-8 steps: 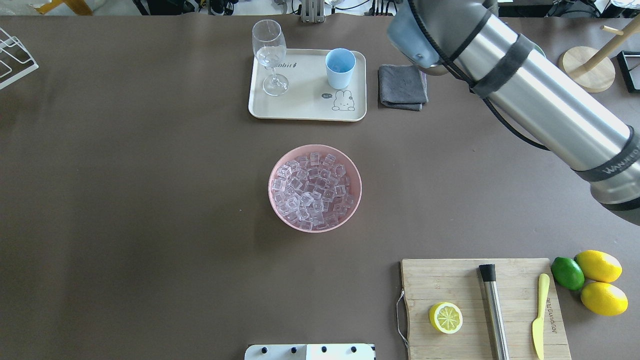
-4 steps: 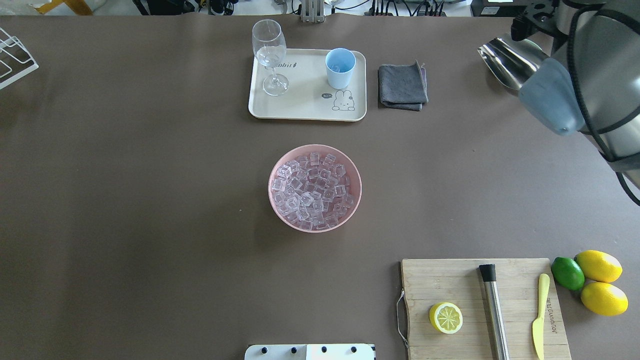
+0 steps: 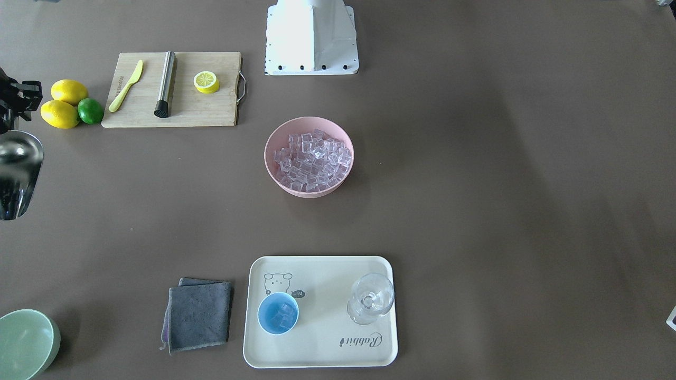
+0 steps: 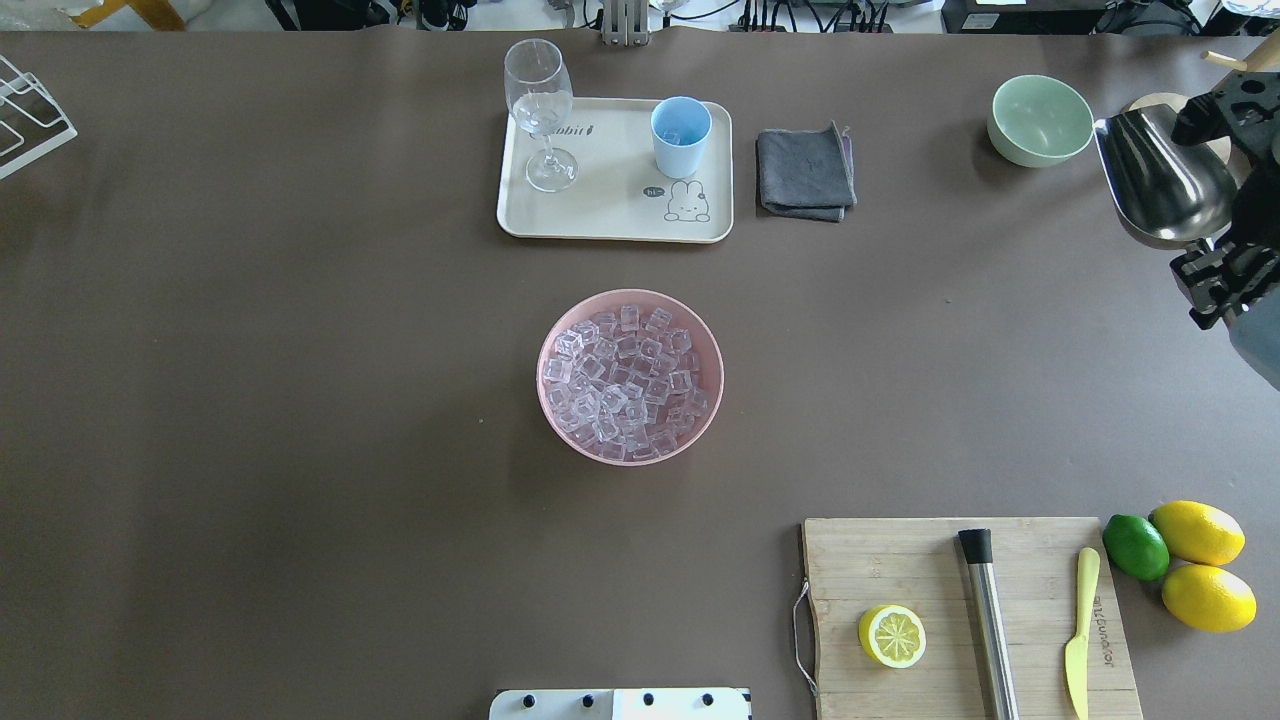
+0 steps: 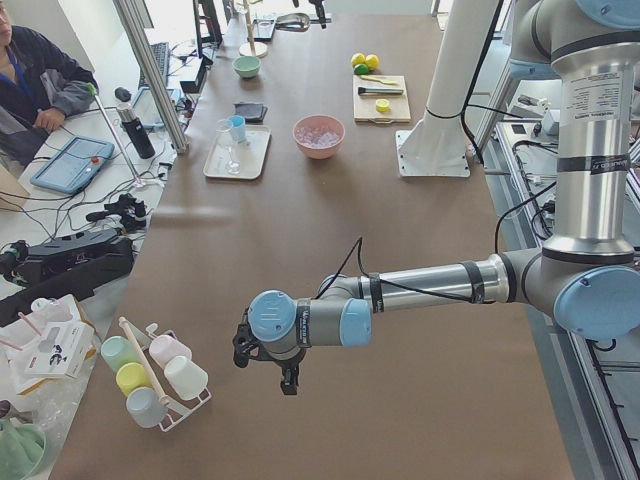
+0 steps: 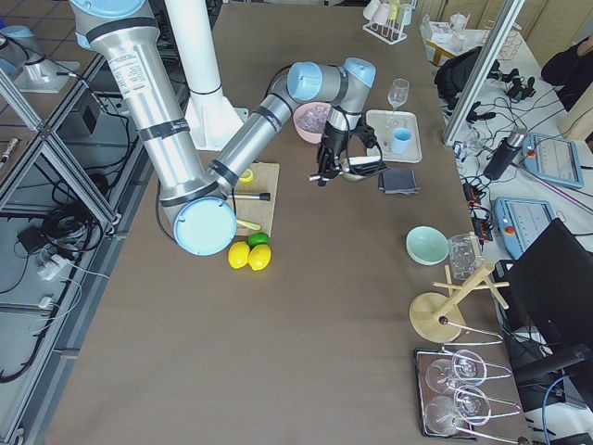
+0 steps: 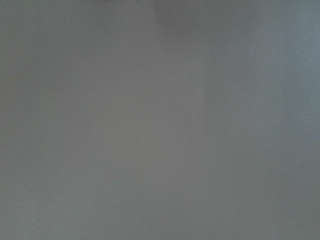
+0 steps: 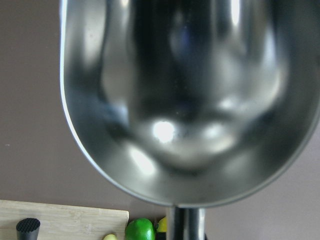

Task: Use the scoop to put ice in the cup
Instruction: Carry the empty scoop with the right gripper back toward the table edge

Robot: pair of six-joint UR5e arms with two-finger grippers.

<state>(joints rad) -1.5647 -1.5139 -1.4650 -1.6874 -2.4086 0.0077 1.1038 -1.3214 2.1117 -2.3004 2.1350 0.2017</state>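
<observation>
A pink bowl (image 4: 714, 395) is set at the middle of the worktop (image 4: 300, 400), and the ice (image 4: 625, 380) is heaped in it nearly to the rim. On the far side a cream tray (image 4: 610, 205) is laid. The light-blue cup (image 4: 681, 140) and a clear wine glass (image 4: 541, 110) are stood upright on it, apart from each other. A few cubes are seen at the bottom of the cup in the front-facing view; what the glass holds cannot be told. A pale-green bowl (image 4: 1040, 125) is placed well to the right of the tray.

The scoop (image 4: 1160, 180) is held above the worktop, well apart from the pink bowl and the cup. In the overhead view it is shown just right of the pale-green bowl. Only mirrored steel is seen in its trough from the right wrist. Its handle is clasped by the right tool (image 4: 1248, 222), which is closed on it. The left tool (image 5: 265, 362) is seen only from the side, and how far it is open cannot be told.

"Rabbit" is printed in script on the tray, near a drawn rabbit (image 4: 686, 203) with a small speech bubble. A line of print is carried by the chopping board beside the yellow knife (image 4: 1080, 630), but it is too small to be read.
</observation>
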